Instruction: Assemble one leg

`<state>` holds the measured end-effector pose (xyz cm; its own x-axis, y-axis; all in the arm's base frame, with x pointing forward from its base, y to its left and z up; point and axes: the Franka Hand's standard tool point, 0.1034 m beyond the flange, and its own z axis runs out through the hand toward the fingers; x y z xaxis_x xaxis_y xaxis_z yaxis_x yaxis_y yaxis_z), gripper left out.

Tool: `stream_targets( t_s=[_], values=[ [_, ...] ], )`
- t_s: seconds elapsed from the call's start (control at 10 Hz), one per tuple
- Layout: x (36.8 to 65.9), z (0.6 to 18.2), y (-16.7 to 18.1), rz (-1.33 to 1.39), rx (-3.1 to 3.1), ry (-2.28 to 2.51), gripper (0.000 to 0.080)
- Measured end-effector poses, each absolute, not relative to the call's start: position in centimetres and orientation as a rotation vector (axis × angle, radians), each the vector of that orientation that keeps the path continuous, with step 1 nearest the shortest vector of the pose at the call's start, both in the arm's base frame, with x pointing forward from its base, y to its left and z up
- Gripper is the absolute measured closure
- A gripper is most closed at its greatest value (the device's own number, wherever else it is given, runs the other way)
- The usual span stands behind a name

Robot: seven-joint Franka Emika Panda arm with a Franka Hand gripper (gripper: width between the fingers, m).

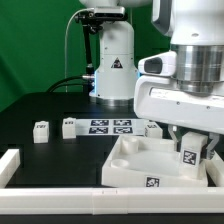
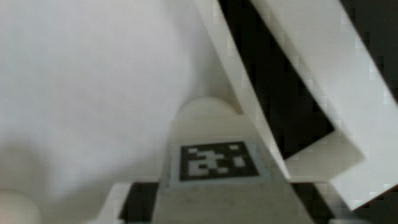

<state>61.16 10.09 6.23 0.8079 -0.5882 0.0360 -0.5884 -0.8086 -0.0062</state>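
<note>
Wrist view: claw (image 2: 215, 190) gripping leg (image 2: 217, 140)

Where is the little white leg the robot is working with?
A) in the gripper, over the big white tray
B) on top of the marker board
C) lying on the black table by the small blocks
A: the gripper holds the leg over the tabletop, its tag facing out.

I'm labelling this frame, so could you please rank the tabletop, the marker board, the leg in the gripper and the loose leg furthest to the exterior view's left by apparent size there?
1. Tabletop, largest.
2. Marker board.
3. Leg in the gripper, partly hidden but nearer.
4. Loose leg, smallest.
</note>
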Motion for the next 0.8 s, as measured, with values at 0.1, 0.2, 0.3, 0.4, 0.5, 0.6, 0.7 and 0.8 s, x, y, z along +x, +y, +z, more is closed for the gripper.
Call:
stream_targets(
  t_s=[0.1,0.2,0.3,0.4,0.5,0.6,0.7,0.8],
  values=[
    [60.96,6.30,9.20,0.057,2.880,-1.170,0.0502],
    [60.83,6.32,8.89,0.053,2.850,-1.215,0.0502],
    [60.68,6.32,8.47,0.047,2.800,-1.303,0.0499],
    [60.65,6.30,8.37,0.045,2.793,-1.315,0.0499],
    [60.64,6.28,8.46,0.044,2.797,-1.309,0.0365],
    [60.63,6.28,8.45,0.044,2.796,-1.309,0.0237],
    [60.63,6.27,8.46,0.044,2.796,-1.309,0.0237],
    [60.63,6.27,8.46,0.044,2.796,-1.309,0.0168]
  ],
)
